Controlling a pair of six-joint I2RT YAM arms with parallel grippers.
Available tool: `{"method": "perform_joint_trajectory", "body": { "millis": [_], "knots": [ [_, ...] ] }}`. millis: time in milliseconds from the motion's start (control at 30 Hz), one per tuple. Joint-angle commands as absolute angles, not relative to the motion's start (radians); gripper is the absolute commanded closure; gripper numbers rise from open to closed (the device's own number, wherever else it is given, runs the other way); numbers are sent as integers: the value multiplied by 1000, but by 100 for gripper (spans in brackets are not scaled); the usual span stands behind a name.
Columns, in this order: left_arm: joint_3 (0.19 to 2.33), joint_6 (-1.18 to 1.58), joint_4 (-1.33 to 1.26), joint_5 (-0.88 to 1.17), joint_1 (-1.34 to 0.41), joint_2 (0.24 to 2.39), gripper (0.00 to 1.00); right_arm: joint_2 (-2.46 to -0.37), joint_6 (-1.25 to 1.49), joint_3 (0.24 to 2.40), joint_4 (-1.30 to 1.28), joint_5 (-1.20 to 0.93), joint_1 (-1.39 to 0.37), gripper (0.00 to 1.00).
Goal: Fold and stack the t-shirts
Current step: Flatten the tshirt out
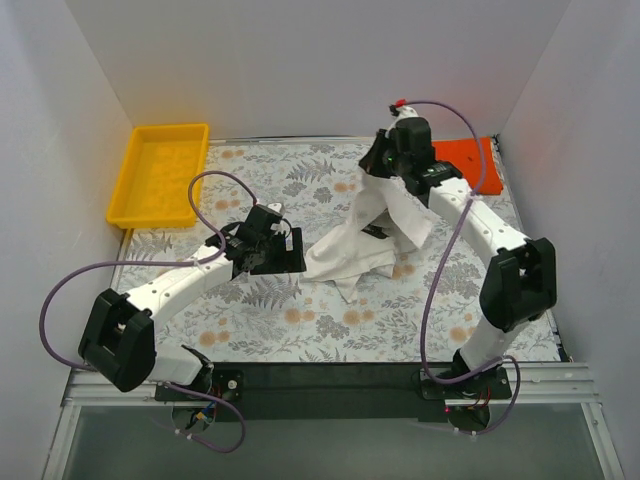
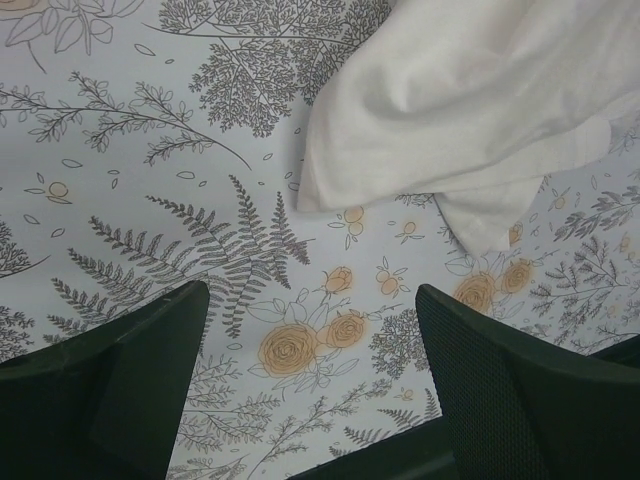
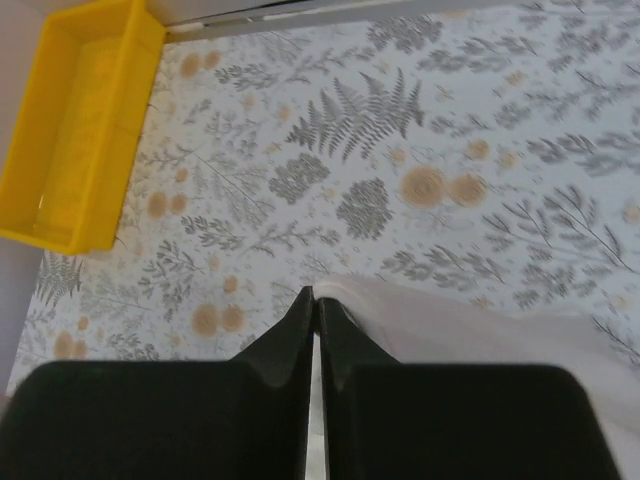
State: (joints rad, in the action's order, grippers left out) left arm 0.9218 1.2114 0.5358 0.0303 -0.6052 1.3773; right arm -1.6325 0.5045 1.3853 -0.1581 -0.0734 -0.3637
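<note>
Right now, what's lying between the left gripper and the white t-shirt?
Nothing but bare floral table cover. In the left wrist view the open left gripper faces the white t-shirt with only that print between.

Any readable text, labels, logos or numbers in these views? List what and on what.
Nothing legible in any view.
white t-shirt: a small dark patch of print shows in the top view, too small to read.
orange-red t-shirt: no lettering visible.
yellow tray: no label visible.
floral table cover: pattern only, no words.
</note>
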Motion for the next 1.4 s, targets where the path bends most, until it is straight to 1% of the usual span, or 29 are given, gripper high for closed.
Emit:
{"method": "perform_joint_trajectory", "body": {
  "millis": [0, 33, 67, 100, 167, 200, 267, 300, 367, 400, 433, 500, 533, 567, 633, 733, 767, 867, 1000, 1133, 1300, 1367],
  "knots": [
    [897, 1209, 574, -28, -611, 1309, 21, -1773, 454, 1575, -230, 44, -489, 92],
    [894, 1210, 574, -26, -611, 1304, 22, -1805, 433, 1616, -235, 44, -512, 87],
    [893, 1218, 575, -26, -611, 1298, 21, -1839, 414, 1722, -244, 37, -531, 82],
    [890, 1223, 577, -23, -611, 1295, 22, -1903, 396, 1771, -277, 32, -563, 68],
    [885, 1238, 577, -20, -611, 1293, 21, -1956, 341, 1873, -328, 29, -587, 52],
    [882, 1242, 575, -18, -611, 1293, 21, -1983, 325, 1932, -371, 32, -600, 42],
    [881, 1252, 569, -9, -611, 1296, 21, -1974, 292, 1931, -383, 54, -606, 35],
    [881, 1262, 560, -6, -611, 1301, 21, -1939, 282, 1886, -383, 64, -604, 32],
    [884, 1276, 548, -2, -611, 1310, 21, -1893, 253, 1820, -385, 100, -604, 30],
    [885, 1285, 532, 32, -609, 1318, 21, -1838, 229, 1781, -384, 136, -600, 30],
    [887, 1290, 520, 46, -609, 1331, 21, -1809, 222, 1691, -383, 150, -598, 30],
    [894, 1296, 493, 70, -611, 1353, 21, -1719, 219, 1597, -383, 172, -578, 31],
    [897, 1299, 483, 77, -611, 1379, 21, -1688, 221, 1489, -383, 175, -569, 31],
    [905, 1302, 476, 78, -611, 1390, 21, -1655, 221, 1441, -383, 187, -562, 31],
    [913, 1304, 451, 80, -612, 1417, 21, -1562, 233, 1293, -382, 190, -529, 31],
    [948, 1299, 426, 78, -626, 1479, 21, -1445, 253, 1162, -382, 180, -479, 32],
    [960, 1292, 423, 77, -638, 1514, 22, -1419, 258, 1082, -382, 172, -465, 32],
    [1035, 1261, 422, 29, -684, 1568, 23, -1330, 278, 958, -380, 141, -419, 33],
    [1118, 1241, 425, -55, -730, 1646, 32, -1212, 304, 814, -330, 49, -336, 35],
    [1187, 1218, 429, -161, -776, 1725, 32, -1140, 336, 706, -273, -30, -276, 37],
    [1218, 1215, 430, -212, -799, 1779, 33, -1115, 367, 649, -216, -124, -227, 38],
    [1221, 1210, 428, -230, -808, 1798, 37, -1117, 376, 627, -178, -149, -219, 38]
  ]
}}
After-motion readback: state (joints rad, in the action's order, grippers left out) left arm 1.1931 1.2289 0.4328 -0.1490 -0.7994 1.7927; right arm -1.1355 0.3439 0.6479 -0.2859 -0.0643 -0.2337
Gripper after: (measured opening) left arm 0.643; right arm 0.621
